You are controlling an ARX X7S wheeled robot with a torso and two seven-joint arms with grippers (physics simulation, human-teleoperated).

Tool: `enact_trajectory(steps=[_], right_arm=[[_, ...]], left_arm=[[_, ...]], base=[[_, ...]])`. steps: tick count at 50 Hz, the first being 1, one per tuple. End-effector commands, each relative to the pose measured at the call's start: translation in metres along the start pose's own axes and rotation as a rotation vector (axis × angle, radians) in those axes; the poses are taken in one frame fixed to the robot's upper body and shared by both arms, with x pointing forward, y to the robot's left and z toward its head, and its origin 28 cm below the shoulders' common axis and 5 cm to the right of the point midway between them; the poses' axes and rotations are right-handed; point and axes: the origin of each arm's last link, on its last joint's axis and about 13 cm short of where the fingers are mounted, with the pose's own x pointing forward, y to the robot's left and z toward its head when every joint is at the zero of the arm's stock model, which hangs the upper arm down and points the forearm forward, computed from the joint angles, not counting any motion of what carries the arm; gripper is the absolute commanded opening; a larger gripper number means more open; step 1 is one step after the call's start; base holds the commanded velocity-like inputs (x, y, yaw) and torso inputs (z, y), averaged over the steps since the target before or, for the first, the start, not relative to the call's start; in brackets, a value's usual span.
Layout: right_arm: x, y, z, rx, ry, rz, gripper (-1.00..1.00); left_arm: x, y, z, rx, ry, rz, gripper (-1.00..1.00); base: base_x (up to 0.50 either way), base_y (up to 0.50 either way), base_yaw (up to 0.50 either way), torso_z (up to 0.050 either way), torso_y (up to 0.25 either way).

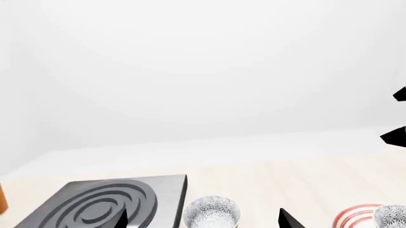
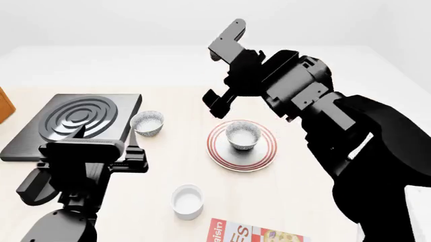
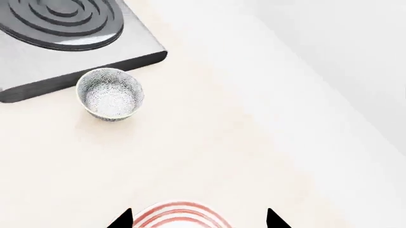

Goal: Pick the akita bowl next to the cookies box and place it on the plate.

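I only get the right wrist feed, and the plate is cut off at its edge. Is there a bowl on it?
Observer: Yes, a speckled bowl stands upright in the middle of the plate.
Operator: Where is the cookies box?
Observer: The cookies box lies nearest the robot, cut off by the head view's bottom edge.
Operator: Anything near it?
Observer: A plain white cup stands beside it, not touching.

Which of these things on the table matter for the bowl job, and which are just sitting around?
Job:
akita bowl, now on the plate
plate
cookies box, at the near edge

Lying about:
second speckled bowl beside the stove plate
stove plate
plain white cup
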Motion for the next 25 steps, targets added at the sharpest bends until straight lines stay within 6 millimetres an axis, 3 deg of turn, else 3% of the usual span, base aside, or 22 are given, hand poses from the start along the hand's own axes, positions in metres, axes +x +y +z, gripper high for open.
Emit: enact_trajectory(steps=[1,2,6,9,11,13,20,25], right_arm=[[-0.033,-0.027,0.006,0.236,-0.188,-0.151,1.00],[-0.046,-0.029,-0.004,0.347,-0.232,-0.164,1.00],[-0.071,-0.003,-0.035,0.402,-0.403,-0.360,1.00],[-0.087,0.013,-0.053,0.501,-0.476,-0.283,1.00],[-0.090,0.019,-0.064,0.495,-0.499,-0.402,1.00],[-0.100,0.031,-0.073,0.526,-0.564,-0.376,1.00],[-0.117,0.055,-0.091,0.456,-0.676,-0.523,1.00],[-0.125,0.063,-0.097,0.466,-0.706,-0.498,1.00]], left_arm=[[-0.001,0.002,0.003,-0.005,-0.013,0.015,1.00],[-0.002,0.003,0.004,-0.009,-0.020,0.016,1.00],[-0.001,0.004,0.006,-0.012,-0.028,0.014,1.00],[0.000,0.004,0.006,-0.008,-0.027,0.013,1.00],[0.000,0.004,0.008,-0.004,-0.028,0.012,1.00],[0.000,0.004,0.012,-0.002,-0.036,0.010,1.00],[0.000,0.002,0.018,0.002,-0.052,0.006,1.00],[0.000,0.002,0.020,0.006,-0.054,0.004,1.00]], base=[[0.00,0.00,0.00,0.000,0.000],[0.00,0.00,0.00,0.000,0.000],[0.00,0.00,0.00,0.000,0.000],[0.00,0.00,0.00,0.000,0.000],[0.00,0.00,0.00,0.000,0.000],[0.00,0.00,0.00,0.000,0.000],[0.00,0.00,0.00,0.000,0.000],[0.00,0.00,0.00,0.000,0.000]])
